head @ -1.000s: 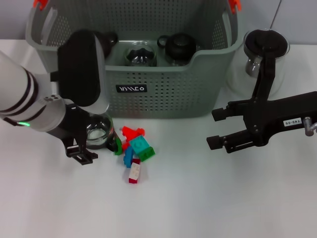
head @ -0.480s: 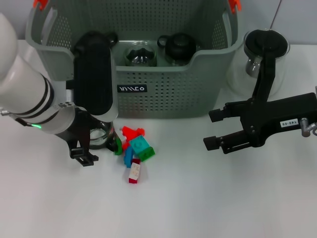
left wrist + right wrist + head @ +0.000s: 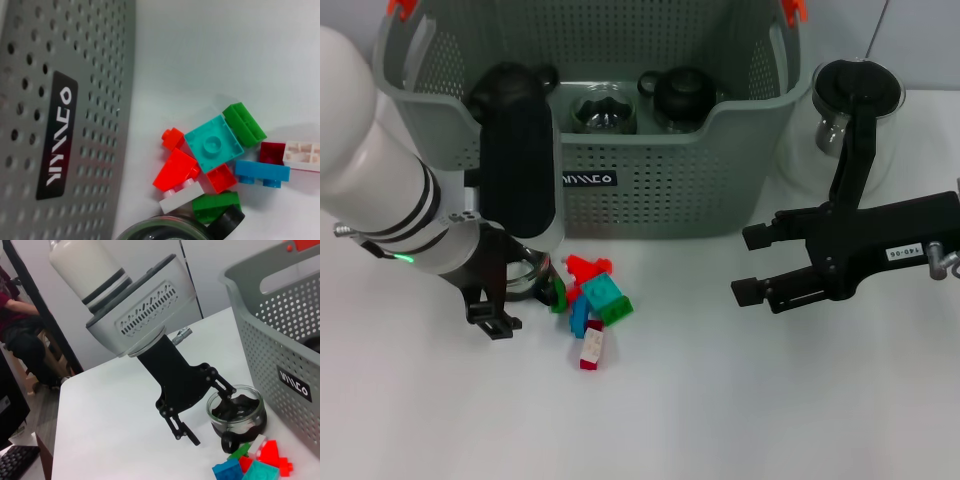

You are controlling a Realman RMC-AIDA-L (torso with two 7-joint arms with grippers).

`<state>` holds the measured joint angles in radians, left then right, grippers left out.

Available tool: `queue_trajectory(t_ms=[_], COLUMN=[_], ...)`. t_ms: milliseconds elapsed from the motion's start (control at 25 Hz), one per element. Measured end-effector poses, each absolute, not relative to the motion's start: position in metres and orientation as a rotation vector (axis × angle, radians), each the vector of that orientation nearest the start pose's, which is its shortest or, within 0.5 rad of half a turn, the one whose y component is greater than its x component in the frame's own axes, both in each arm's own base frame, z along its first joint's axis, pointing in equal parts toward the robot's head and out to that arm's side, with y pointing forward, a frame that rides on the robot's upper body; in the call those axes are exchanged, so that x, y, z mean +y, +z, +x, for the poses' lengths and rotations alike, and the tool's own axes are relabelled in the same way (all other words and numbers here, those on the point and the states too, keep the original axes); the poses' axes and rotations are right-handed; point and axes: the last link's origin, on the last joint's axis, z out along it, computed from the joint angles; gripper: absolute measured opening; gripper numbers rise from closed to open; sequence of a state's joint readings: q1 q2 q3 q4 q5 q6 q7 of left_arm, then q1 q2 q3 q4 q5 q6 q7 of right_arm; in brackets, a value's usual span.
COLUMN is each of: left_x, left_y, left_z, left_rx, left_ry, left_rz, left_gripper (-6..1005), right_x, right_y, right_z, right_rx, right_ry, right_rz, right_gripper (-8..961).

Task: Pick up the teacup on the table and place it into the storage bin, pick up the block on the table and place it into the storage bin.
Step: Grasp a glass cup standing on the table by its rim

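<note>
Hovering low at frame left, the left gripper [image 3: 210, 400] has its jaws spread wide at the glass teacup [image 3: 236, 413], which sits on the table [image 3: 740, 400] just below the storage bin [image 3: 650, 190]. Blocks [image 3: 595, 300] are piled beside the cup. Right gripper [image 3: 752, 262] is parked at frame right, jaws apart, empty.

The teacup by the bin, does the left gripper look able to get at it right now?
Probably yes. The left gripper is open at the teacup, one finger over its rim; nothing lies between, though the blocks crowd its far side.
</note>
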<state>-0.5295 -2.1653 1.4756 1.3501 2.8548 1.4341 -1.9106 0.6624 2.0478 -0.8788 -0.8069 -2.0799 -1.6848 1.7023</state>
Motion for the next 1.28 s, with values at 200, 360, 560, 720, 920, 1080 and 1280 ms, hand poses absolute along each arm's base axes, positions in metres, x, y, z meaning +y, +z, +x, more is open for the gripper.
queue_trajectory(t_ms=[200,360,560,720,920,1080,1280], left_x=[0.348,0.3481,0.3484,0.3477,0.3472,0.3481,0.3495], left_y=[-0.0261,-0.0275,-0.0288,-0.0292,-0.0295,-0.0294,-0.029], left_z=[-0.2069,-0.2076,-0.2089,-0.209,-0.2094,-0.2093,-0.2108], left_rx=[0.018,0.016,0.003,0.001,0.001,0.002,-0.006], left_ry=[0.888,0.894,0.901,0.905,0.909,0.904,0.918], left_rz=[-2.723,-2.728,-2.737,-2.74,-2.744,-2.739,-2.74], left_gripper=[834,833,833,832,831,829,816], right_x=[0.3482,0.3487,0.3492,0.3491,0.3486,0.3478,0.3475], right_y=[0.0051,0.0046,0.0042,0.0039,0.0042,0.0043,0.0046], right_z=[0.2023,0.201,0.2001,0.2002,0.2008,0.2024,0.2033], right_rx=[0.642,0.638,0.633,0.631,0.634,0.637,0.639], right_ry=[0.478,0.481,0.474,0.469,0.471,0.472,0.475], right_rz=[-3.032,-3.033,-3.038,-3.04,-3.039,-3.037,-3.033], right_gripper=[916,915,915,915,916,916,916])
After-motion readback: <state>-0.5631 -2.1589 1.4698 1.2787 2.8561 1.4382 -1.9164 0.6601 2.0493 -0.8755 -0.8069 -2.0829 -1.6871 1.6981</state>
